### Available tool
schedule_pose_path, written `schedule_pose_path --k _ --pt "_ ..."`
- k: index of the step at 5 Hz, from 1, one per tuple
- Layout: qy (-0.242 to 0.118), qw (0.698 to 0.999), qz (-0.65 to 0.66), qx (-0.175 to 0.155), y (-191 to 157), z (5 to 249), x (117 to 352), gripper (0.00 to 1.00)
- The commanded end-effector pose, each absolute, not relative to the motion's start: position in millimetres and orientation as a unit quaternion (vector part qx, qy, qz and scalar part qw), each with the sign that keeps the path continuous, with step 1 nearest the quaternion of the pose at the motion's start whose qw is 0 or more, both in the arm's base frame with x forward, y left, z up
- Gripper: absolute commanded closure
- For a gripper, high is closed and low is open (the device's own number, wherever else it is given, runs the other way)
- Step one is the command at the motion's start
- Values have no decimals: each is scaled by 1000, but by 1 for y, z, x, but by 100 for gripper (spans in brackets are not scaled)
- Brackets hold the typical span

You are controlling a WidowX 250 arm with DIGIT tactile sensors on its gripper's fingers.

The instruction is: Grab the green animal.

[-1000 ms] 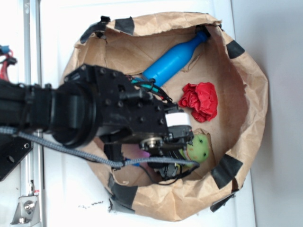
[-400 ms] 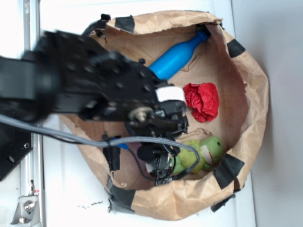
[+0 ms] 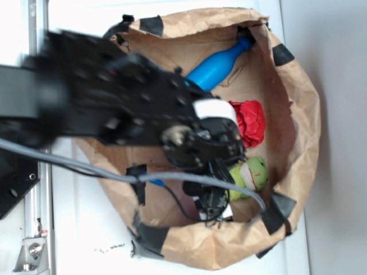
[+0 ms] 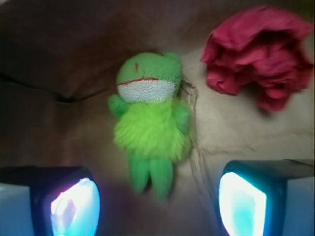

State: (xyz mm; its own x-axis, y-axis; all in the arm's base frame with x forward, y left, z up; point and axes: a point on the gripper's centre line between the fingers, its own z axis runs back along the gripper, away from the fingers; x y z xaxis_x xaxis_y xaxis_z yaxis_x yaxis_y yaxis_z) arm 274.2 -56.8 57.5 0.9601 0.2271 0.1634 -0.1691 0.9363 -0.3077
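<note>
green animal [image 4: 150, 129] lying flat on the paper bag [image 3: 298, 114] floor, beside the red cloth ball [image 4: 258, 54]. claw [image 4: 158, 204] hanging released, pads straddling its legs. looking light, soft, squashy; pinching across the fuzzy torso probably gripping best.

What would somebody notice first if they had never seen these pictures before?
Probably the fuzzy green frog, lying flat on the brown paper right between the open end effector's two glowing pads. Next comes the bright red cloth ball, crumpled up just beyond the frog's head to one side. From outside, the big black arm covers much of the paper bag, with a blue bottle resting at the bag's far edge.
</note>
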Motion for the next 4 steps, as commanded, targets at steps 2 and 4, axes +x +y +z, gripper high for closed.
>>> schedule_pose_path --k 2,4 --pt "-108 981 29 -160 -84 31 304 0" --pt "-98 984 46 -139 -70 18 306 0"
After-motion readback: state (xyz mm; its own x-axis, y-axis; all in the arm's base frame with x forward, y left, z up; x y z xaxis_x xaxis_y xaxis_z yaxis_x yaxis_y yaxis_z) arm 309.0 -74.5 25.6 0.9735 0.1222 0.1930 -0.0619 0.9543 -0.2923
